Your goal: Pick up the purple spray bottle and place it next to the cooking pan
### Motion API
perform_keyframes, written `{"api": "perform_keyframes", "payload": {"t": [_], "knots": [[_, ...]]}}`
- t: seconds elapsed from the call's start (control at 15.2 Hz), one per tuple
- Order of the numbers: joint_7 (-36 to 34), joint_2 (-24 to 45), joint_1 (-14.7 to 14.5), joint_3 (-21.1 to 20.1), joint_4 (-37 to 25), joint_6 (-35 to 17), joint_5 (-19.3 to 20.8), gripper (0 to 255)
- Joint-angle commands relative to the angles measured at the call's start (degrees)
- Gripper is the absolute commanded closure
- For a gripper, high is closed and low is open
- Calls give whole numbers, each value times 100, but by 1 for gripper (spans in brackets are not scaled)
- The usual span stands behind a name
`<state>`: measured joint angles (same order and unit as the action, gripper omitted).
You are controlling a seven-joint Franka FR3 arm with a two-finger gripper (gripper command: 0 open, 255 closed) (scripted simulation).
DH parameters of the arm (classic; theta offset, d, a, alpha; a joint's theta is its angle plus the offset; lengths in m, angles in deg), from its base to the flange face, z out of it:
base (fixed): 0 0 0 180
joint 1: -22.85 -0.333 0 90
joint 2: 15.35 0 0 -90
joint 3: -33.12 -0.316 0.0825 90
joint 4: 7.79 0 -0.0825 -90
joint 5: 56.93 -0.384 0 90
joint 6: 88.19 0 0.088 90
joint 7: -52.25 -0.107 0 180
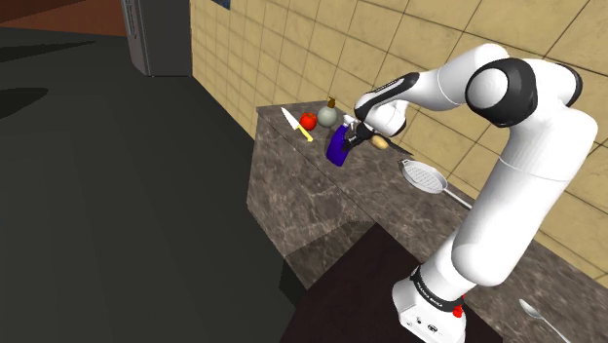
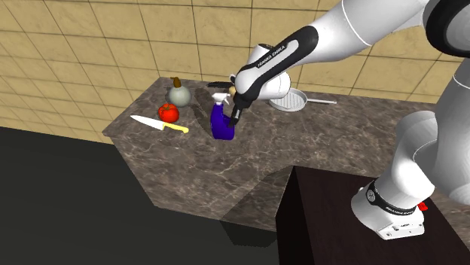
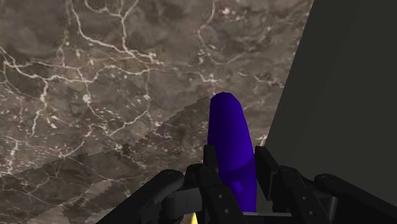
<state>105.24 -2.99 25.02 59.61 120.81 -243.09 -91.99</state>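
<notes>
Purple bottle (image 2: 221,126) clamped tight in your gripper (image 3: 234,167) | grasp looks done | you have yet to set it beside the pan (image 2: 291,99).

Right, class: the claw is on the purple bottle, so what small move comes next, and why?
Probably carry the bottle toward the pan: the claw already clasps the bottle, and the pan lies apart from it, further along the counter.
</notes>
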Motion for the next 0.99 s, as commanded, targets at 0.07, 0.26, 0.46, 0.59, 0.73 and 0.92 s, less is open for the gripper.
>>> {"api": "perform_keyframes", "payload": {"t": [0.07, 0.26, 0.46, 0.59, 0.73, 0.92], "knots": [[-245, -179, -86, 113, 3, 128, 293, 255], [-496, -365, -156, 218, -17, 280, 598, 255], [-734, -544, -209, 300, -53, 442, 889, 255], [-884, -660, -236, 343, -85, 554, 1073, 255], [-1027, -771, -255, 377, -123, 670, 1247, 255], [-1227, -930, -275, 413, -194, 851, 1488, 255]]}}
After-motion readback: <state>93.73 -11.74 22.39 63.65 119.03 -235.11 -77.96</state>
